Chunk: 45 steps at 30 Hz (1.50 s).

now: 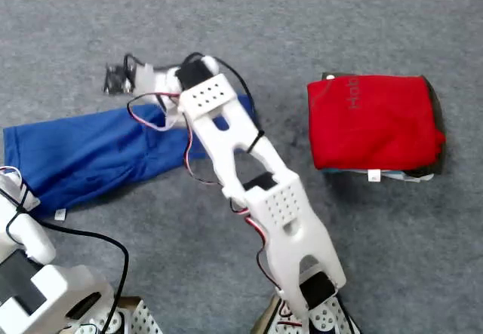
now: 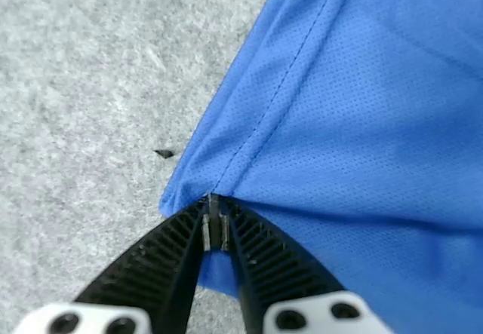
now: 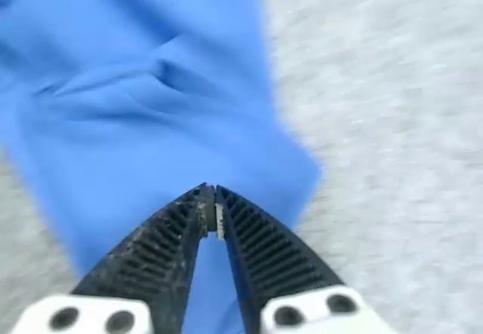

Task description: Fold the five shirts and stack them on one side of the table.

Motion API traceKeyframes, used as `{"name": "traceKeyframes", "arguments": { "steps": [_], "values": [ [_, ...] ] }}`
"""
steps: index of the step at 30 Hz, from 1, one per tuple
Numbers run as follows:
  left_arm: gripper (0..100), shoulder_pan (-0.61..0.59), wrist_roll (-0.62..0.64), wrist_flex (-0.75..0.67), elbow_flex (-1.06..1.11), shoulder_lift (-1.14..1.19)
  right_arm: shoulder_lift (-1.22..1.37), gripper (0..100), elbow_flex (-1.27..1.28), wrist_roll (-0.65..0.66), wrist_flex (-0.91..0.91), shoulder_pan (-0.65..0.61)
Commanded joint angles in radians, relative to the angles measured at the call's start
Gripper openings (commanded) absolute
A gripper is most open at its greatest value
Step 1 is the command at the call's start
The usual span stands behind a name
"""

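A blue shirt (image 1: 98, 153) lies folded into a long strip on the left half of the grey table (image 1: 317, 40). My left gripper (image 2: 213, 232) is shut on a corner of the blue shirt (image 2: 355, 100), and the fabric puckers at its tips. The left arm (image 1: 23, 228) sits by the shirt's near-left end. My right arm (image 1: 226, 145) stretches over the strip's right end. My right gripper (image 3: 212, 207) is shut just over the blue shirt (image 3: 136, 100) near its edge; I cannot tell if cloth is pinched. A folded red shirt (image 1: 373, 123) tops a stack at the right.
Edges of other folded shirts (image 1: 377, 174) peek out under the red one. Bare grey felt runs along the far side and between the blue shirt and the stack. Cables (image 1: 162, 119) hang from the right arm over the blue cloth.
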Motion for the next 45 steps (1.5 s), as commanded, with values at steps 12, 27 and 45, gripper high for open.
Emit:
{"name": "traceKeyframes", "arguments": {
  "steps": [12, 27, 45],
  "values": [
    [2, 0.003, 0.009, 0.002, -0.044, -0.007, 0.150, 0.4, -0.570, -0.032, 0.365, 0.041],
    [12, 0.003, -0.035, 0.635, -0.841, 0.101, -0.305, 0.4, 0.133, -0.118, 0.358, 0.173],
    [22, 0.018, -0.201, 1.146, -2.094, 1.176, -0.392, 0.4, 0.248, -0.126, 0.361, 0.163]
  ]
}}
